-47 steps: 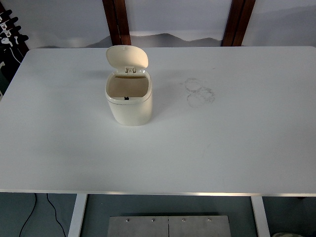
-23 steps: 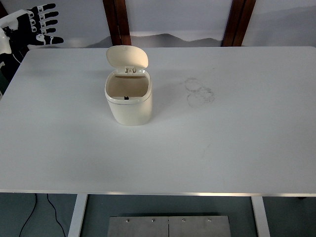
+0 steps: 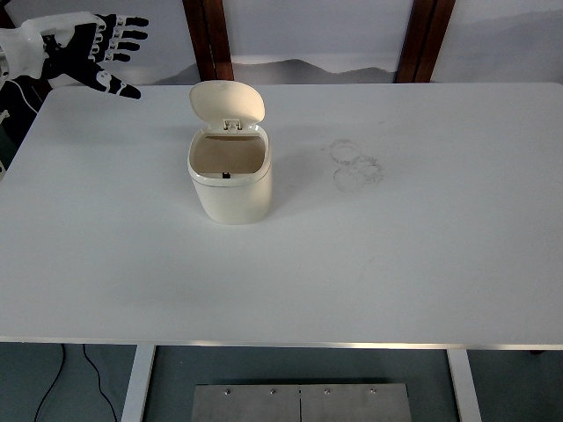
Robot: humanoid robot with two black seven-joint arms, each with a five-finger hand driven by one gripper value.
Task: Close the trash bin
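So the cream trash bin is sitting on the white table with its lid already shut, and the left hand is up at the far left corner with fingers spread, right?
Not quite. The head view shows the trash bin with its lid standing open, hinged up at the back, not shut. The rest holds: it sits on the white table, and the left hand is at the far left corner, fingers spread.

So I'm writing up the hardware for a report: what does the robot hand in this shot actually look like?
Only the left hand shows, at the top left corner beyond the table. It has five slim black fingers with pale, silvery joints along them, and a smooth white shell covers its wrist end. No cables can be made out. The right hand is out of view.
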